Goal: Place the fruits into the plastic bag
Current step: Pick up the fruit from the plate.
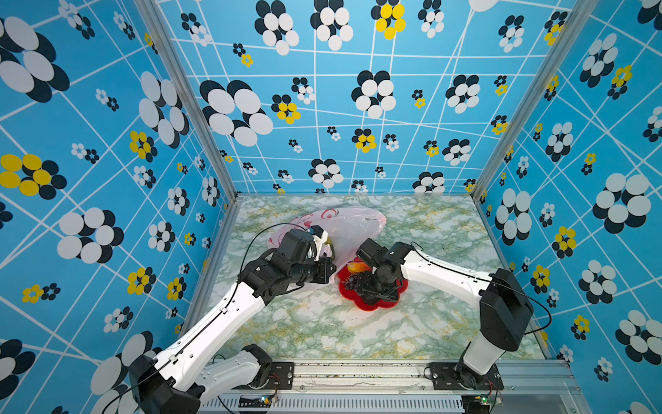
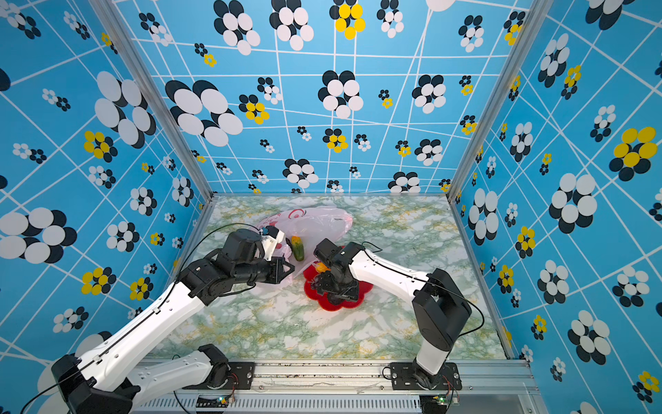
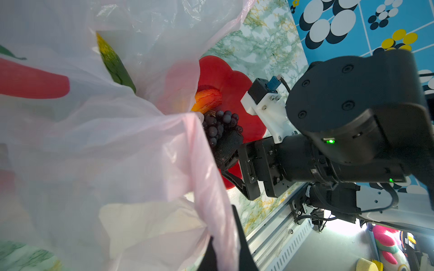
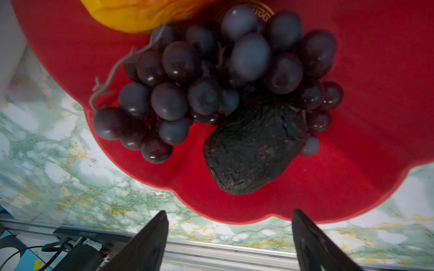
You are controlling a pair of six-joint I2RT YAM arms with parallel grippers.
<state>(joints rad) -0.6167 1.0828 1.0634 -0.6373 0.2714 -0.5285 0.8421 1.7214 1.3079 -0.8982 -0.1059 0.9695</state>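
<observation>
R gripper (image 4: 229, 211) wide, blackish avocado (image 4: 253, 150) just ahead of tips; L gripper (image 2: 289, 268) tight on plastic bag (image 2: 315, 224).

- Table (image 1: 447, 322): flat top in a green, white and yellow marble pattern, seen in both top views. An aluminium rail (image 1: 358, 372) runs along its near edge.
- Plastic bag (image 1: 358, 222): pale pink, translucent and crumpled, lying towards the far middle of the top.
- Red flower-shaped dish (image 1: 372, 306): resting flat, just in front of the bag. In the left wrist view, the bag's edge overlaps the dish rim.

Grapes (image 4: 211, 77), blackish avocado (image 4: 253, 150), mango (image 4: 141, 14) on dish (image 4: 352, 176); green fruit (image 3: 115, 65) inside bag (image 3: 117, 152).
</observation>
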